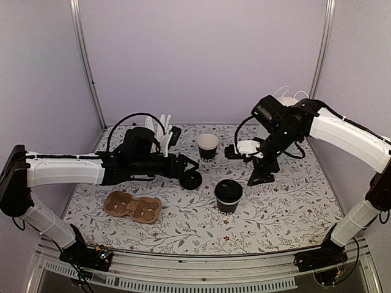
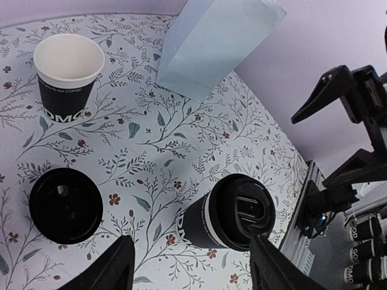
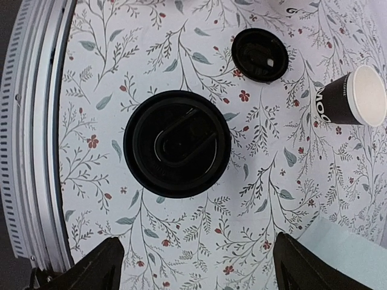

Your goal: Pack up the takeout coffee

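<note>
A brown cardboard cup carrier (image 1: 132,206) is lying at the near left of the table, and a loose black lid (image 2: 65,205) is lying flat just beside the left claw (image 2: 193,272). A white cup of straws (image 1: 164,129) is standing at the back left, partly hidden behind the left arm. A pale blue bag (image 2: 211,45) is standing upright at the back right, behind the right arm. The table is being covered by a white cloth (image 1: 287,207) printed with leaves and small red flowers, and it is being enclosed by pale lilac walls (image 1: 201,55). The coffee is being shown as two small black cups. One open cup (image 2: 66,75) with a cream inside is standing mid-table towards the back, and one lidded cup (image 3: 177,144) is standing nearer the front. The right claw (image 3: 199,272) is being held spread wide above the lidded cup and gripping nothing. The left claw is likewise being held apart and empty.
</note>
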